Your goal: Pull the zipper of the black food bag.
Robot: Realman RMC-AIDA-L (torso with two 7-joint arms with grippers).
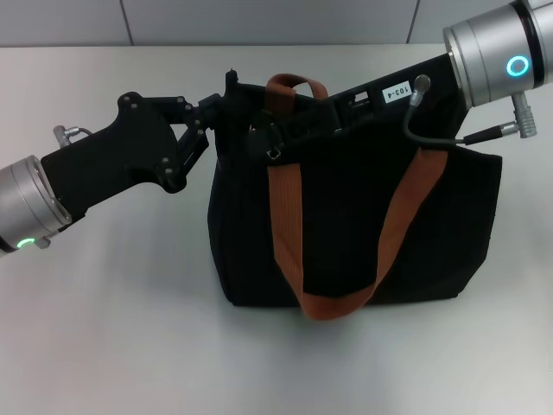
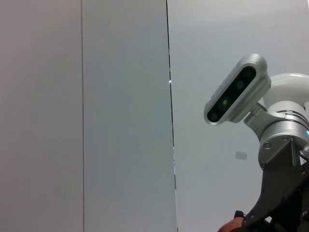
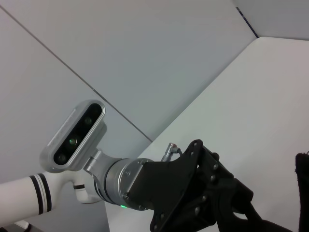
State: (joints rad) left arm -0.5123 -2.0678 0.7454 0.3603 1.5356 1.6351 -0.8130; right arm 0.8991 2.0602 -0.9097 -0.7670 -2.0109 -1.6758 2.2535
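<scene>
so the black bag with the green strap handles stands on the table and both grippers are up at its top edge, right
Not quite: the strap handles are orange-brown, not green, as the head view shows. The rest holds: the black food bag stands on the table, with the left gripper and right gripper at its top edge.

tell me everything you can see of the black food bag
The black food bag is a large boxy tote of dark ribbed fabric, standing on the white table. One orange-brown webbing handle hangs over its front. The left gripper is at its top left corner; the right gripper lies along its top edge.
</scene>
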